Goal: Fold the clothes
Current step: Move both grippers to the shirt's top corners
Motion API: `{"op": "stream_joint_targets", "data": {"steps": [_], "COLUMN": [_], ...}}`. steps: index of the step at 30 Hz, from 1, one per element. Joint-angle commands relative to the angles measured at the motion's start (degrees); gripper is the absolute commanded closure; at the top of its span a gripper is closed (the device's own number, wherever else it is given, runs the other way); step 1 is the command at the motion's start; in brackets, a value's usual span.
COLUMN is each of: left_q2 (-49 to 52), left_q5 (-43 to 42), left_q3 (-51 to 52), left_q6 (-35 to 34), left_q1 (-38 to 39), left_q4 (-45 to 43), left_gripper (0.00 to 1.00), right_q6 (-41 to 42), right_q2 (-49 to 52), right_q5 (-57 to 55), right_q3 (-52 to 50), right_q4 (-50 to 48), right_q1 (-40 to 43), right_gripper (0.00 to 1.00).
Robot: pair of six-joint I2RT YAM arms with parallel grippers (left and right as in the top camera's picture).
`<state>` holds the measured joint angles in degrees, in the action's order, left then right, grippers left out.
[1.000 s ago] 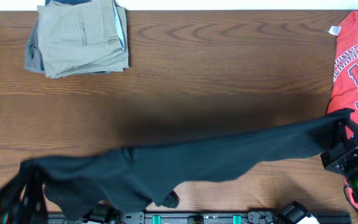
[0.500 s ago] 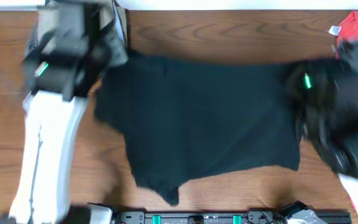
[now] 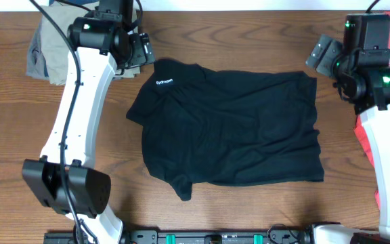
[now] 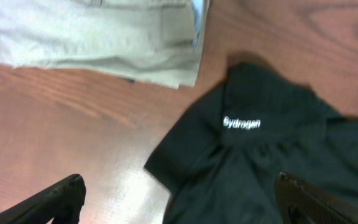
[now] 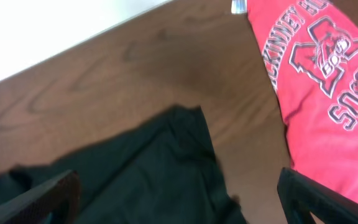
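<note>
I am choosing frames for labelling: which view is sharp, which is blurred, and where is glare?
Overhead: sharp, evenly lit, though the black T-shirt shows little fold detail. Left wrist: soft focus, pale glare on the table wood at lower left. Right wrist: slightly blurred; the white strip at upper left is washed out.

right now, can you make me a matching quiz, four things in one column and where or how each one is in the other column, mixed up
Column one:
1. black T-shirt
2. red T-shirt
3. khaki trousers
4. left gripper

Column two:
a. folded, at the far left corner of the table
b. open and empty
c. laid out in the middle of the table
d. along the table's right edge

Pairs: 1-c, 2-d, 3-a, 4-b
</note>
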<state>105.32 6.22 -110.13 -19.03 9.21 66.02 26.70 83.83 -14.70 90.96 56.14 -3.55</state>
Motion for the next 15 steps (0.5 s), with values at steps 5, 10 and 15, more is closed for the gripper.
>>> {"op": "stream_joint_targets", "data": {"steps": [5, 10, 15], "left_q2": [-6.08, -8.07, -13.35], "left_q5": [0.26, 0.28, 0.33], "left_q3": [-0.26, -0.26, -0.24], "left_q6": [0.94, -0.33, -1.66], "left_q1": [0.11, 0.11, 0.11], "left_q4": [10.93, 15.47, 19.04], "left_gripper": [0.02, 0.02, 0.02], "right_q6": [-1.99, -1.95, -1.88], "right_q2": [-4.04, -4.37, -5.66], "right_q5": [4.17, 10.95, 12.20], "right_q3": [0.55, 0.55, 0.55], "right_q4": [7.10, 10.43, 13.57], "right_q1": [0.07, 0.07, 0.04], "right_gripper": [0.01, 0.01, 0.01]}}
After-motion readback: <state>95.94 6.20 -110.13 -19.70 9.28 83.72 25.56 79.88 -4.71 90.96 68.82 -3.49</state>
